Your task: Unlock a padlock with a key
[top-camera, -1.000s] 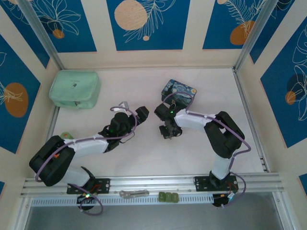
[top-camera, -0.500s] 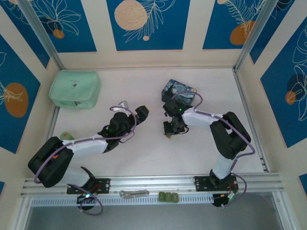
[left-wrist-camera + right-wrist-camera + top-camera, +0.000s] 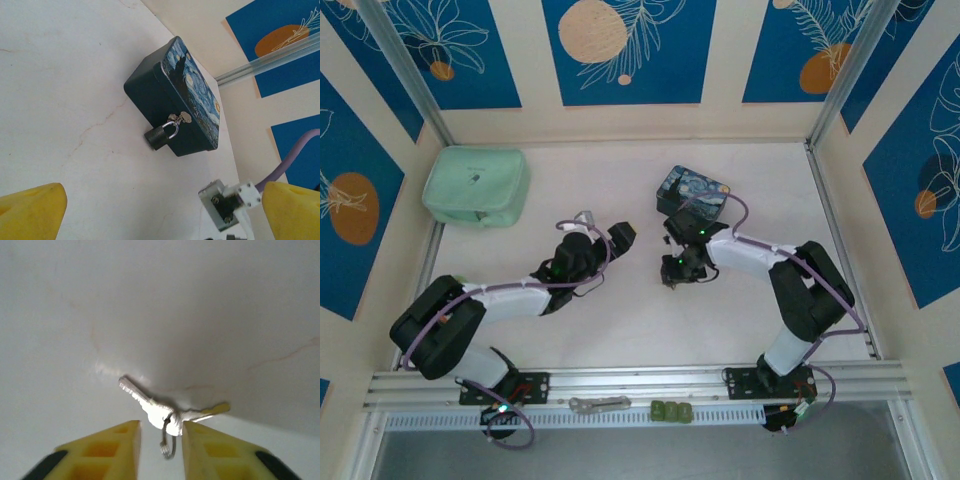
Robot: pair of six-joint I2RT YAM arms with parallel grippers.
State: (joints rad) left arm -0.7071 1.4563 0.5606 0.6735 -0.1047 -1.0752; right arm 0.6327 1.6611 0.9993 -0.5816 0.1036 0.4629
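Observation:
The key (image 3: pixel 159 411), a small splayed silvery bunch on a ring, lies flat on the white table. My right gripper (image 3: pixel 161 442) is open, its yellow fingers (image 3: pixel 112 447) on either side of the key heads and ring. From above, the right gripper (image 3: pixel 673 272) points down just in front of the painted tin (image 3: pixel 693 192). The small dark padlock (image 3: pixel 161 135) hangs by its thin shackle from the tin's (image 3: pixel 186 95) front latch. My left gripper (image 3: pixel 160 215) is wide open and holds nothing, well short of the padlock. In the top view the left gripper (image 3: pixel 620 238) sits left of the tin.
A mint green pouch (image 3: pixel 475 185) lies at the back left. A grey metal tool (image 3: pixel 597 404) and small green pieces (image 3: pixel 670 410) rest on the front rail. Part of the right arm's wrist (image 3: pixel 226 202) shows in the left wrist view.
The right arm's elbow has swung out to the right while its gripper stayed low over the key. The left gripper has edged slightly forward toward the tin.

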